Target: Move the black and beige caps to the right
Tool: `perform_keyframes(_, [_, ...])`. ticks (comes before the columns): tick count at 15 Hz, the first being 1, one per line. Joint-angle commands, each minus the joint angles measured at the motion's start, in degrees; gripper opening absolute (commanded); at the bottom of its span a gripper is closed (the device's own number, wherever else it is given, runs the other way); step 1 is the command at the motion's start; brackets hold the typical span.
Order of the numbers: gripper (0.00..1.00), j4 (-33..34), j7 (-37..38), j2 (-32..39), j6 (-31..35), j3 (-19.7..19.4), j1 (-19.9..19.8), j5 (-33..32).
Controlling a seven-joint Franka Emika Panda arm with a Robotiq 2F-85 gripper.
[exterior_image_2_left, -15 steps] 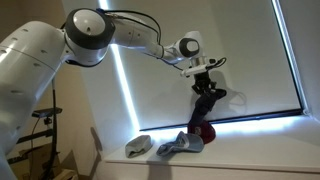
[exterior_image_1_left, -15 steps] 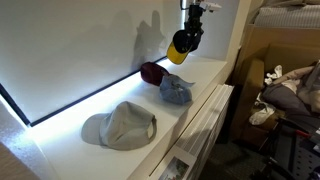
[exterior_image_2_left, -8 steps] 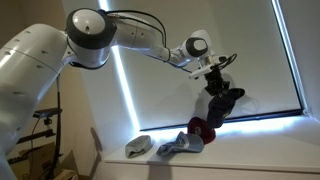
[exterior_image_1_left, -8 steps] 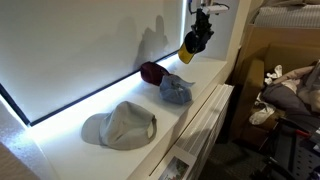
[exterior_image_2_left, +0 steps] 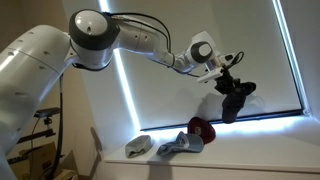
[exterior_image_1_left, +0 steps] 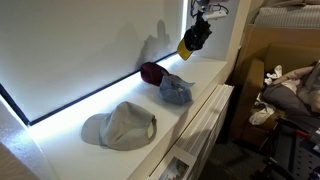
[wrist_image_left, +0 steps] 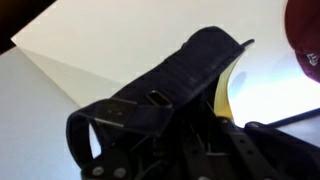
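My gripper [exterior_image_1_left: 201, 14] is shut on a black cap [exterior_image_1_left: 196, 38] with a yellow underside and holds it high above the white ledge's far end; it also shows in an exterior view [exterior_image_2_left: 236, 98]. In the wrist view the black cap [wrist_image_left: 170, 85] is in the middle of the frame and the jaws show below it. A beige cap [exterior_image_1_left: 121, 125] lies on the ledge nearer the front, also seen in an exterior view [exterior_image_2_left: 139, 146].
A maroon cap [exterior_image_1_left: 152, 72] and a blue-grey cap [exterior_image_1_left: 176, 90] lie on the white ledge [exterior_image_1_left: 60, 155] below the gripper. A lit window blind stands behind. Clutter and a cardboard box [exterior_image_1_left: 262, 50] sit off the ledge's side.
My gripper has carried the black cap slightly lower and further along the ledge, away from the maroon cap. The caps on the ledge have not moved.
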Motion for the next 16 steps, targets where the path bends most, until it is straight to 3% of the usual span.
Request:
perform_keyframes(1, [0.06,-2.0,-1.8,0.5,8.6,2.3,-0.3,0.8])
perform_keyframes(2, [0.43,-0.5,0.0,0.7,4.9,1.2,0.0,-0.2])
perform_keyframes(3, [0.18,-0.6,0.1,1.0,5.6,1.4,0.1,-0.2])
perform_keyframes(5, [0.26,-0.5,0.2,1.0,5.5,1.4,0.1,-0.2])
perform_keyframes(7, [0.42,-0.4,0.2,1.0,5.5,1.4,0.0,-0.2])
perform_keyframes(12, [0.43,-0.4,0.2,1.0,5.5,1.4,-0.1,-0.2])
perform_keyframes(13, [0.68,0.3,-8.1,1.1,4.5,6.2,-3.0,3.2])
perform_keyframes(16, [0.83,0.2,-10.5,2.3,2.8,8.5,1.3,1.6])
